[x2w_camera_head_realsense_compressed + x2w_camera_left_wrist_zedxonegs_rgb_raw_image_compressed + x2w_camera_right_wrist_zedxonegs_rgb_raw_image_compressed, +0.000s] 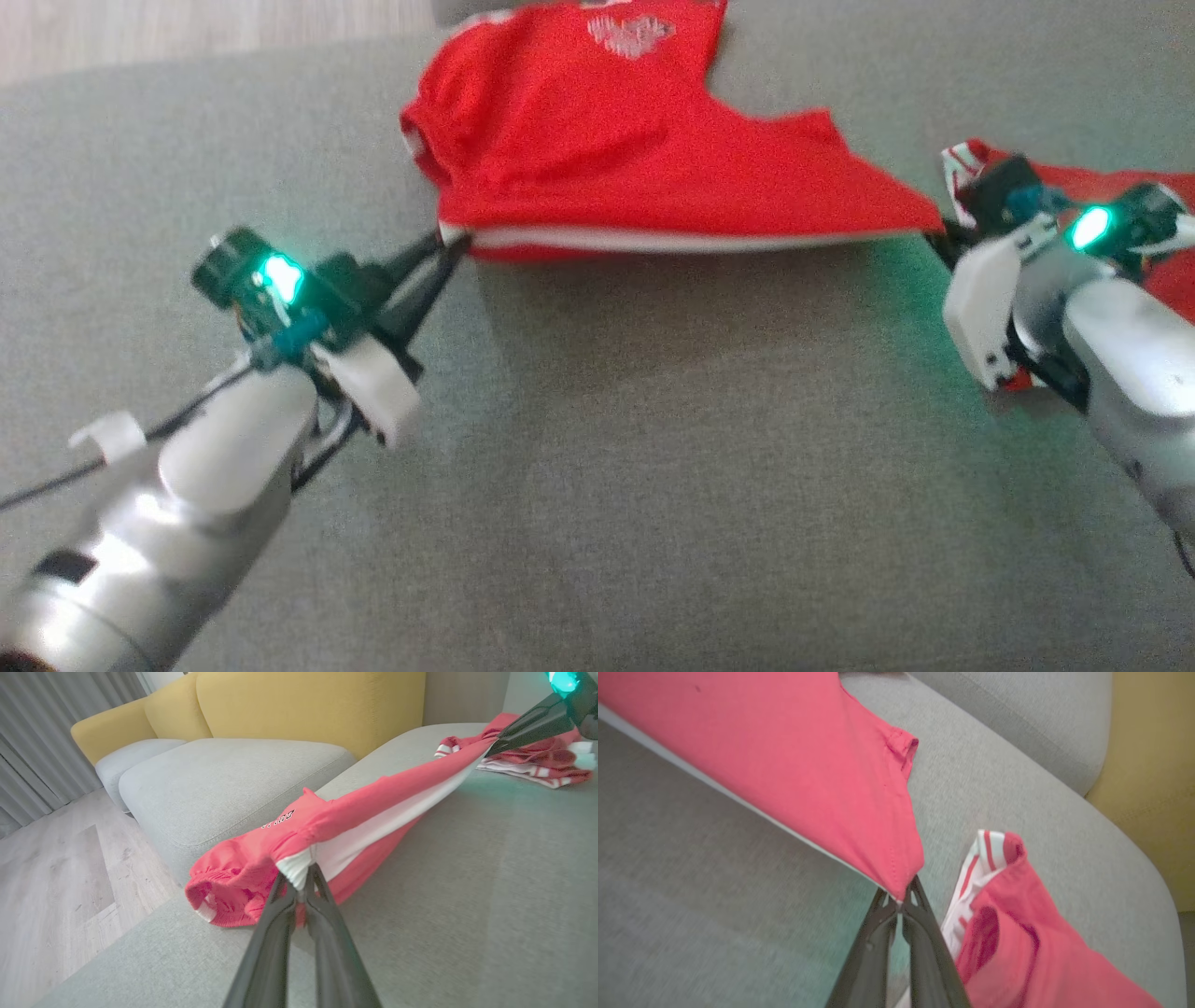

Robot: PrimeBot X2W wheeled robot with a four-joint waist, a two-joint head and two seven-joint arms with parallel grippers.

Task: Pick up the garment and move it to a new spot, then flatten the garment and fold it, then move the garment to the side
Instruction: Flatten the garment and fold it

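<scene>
Hanging red fabric garment with white trim (597, 140): stretched taut between both grippers, toward 12 o'clock in the head view; white printed motif near its far edge; white lining showing along the pulled edge (355, 812); bunched sleeve end low at the seat edge
Left gripper (453, 241): at 9 o'clock in the head view; long dark fingers pressed together, pinching the garment's white ribbed corner (301, 882)
Right gripper (936, 235): at 3 o'clock in the head view; fingers clamped tight on a red seam corner of the garment (901, 898); seen across at 2 o'clock from the left wrist (490, 749)
Grey woven sofa seat cushion (653, 485): beneath the garment; shadowed and tinted green near the right arm
Second red garment with red-and-white striped cuffs (1017, 933): crumpled on the seat, just beside the right gripper, at 4 o'clock of its fingertips
Mustard-yellow sofa backrest (303, 704): at 12 o'clock in the left wrist view
Pale wooden plank floor (56, 868): at 9 o'clock there
Grey pleated curtain (42, 732): at 10 o'clock there
</scene>
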